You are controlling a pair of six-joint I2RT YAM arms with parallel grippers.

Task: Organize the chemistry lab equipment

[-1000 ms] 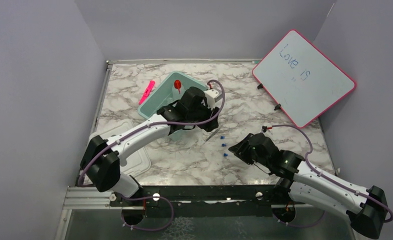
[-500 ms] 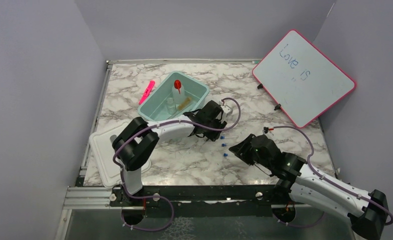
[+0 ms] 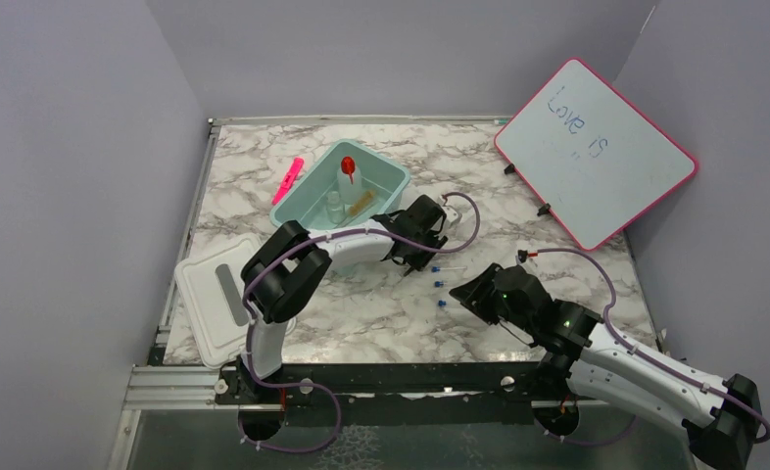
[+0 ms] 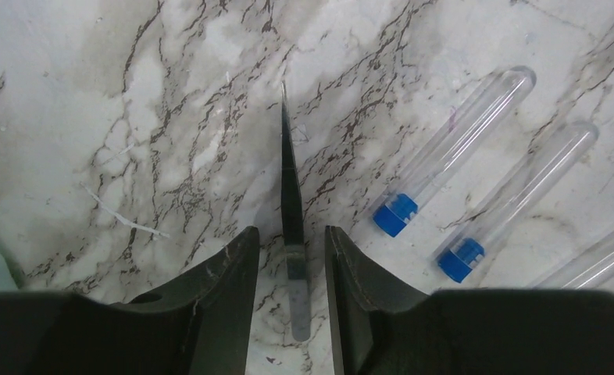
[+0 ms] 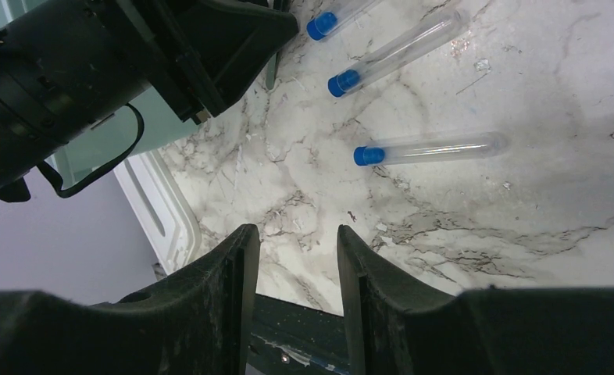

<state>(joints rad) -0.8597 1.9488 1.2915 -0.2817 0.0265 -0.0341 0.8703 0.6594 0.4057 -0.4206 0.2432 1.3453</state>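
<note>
Pickup: left gripper [image 4: 290, 234] jaws narrow, astride thin dark tool [image 4: 290, 172], tubes [image 4: 456, 147] at 2 o'clock; next, probably close; right gripper [image 5: 294, 234] jaws apart, empty.

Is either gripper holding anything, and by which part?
Nothing is held. The left gripper sits open around one end of a thin metal tool, not touching it; the right gripper is open, empty.

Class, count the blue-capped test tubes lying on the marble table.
3: the far tube beside the left fingers, the middle tube, the near tube. Others may be hidden.
</note>
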